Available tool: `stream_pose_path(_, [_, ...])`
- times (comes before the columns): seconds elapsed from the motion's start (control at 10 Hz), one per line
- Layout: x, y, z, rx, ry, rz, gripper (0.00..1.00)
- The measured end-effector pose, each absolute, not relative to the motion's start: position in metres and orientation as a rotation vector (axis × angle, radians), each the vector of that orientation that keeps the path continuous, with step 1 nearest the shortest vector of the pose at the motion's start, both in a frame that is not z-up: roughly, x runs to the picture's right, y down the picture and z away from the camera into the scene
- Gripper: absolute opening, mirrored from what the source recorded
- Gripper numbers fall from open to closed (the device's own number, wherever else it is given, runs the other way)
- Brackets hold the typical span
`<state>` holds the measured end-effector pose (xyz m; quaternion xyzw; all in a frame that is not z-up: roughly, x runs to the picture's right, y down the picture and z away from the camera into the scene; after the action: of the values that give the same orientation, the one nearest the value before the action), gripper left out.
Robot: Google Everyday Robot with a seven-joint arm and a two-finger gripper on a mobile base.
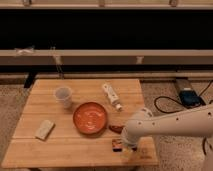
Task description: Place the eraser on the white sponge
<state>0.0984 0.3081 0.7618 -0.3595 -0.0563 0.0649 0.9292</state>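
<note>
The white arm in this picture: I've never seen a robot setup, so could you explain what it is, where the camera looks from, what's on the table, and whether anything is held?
It is a mobile robot with one arm; the white arm reaches in from the right. The single camera looks down on a wooden table. On it lie a white sponge at the left, a translucent cup, an orange plate, a white bottle, a small reddish-brown piece and the dark eraser near the front edge. The gripper is down at the eraser, on its right; whether it holds the eraser cannot be told.
</note>
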Motion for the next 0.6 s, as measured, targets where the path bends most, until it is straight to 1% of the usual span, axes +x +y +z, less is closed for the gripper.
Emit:
stream_pose_path(0.3, [0.101, 0.31, 0.76, -0.731, -0.084, 0.119, 0.46])
stream_pose_path(0.6, [0.095, 0.303, 0.746, -0.712, -0.064, 0.094, 0.15])
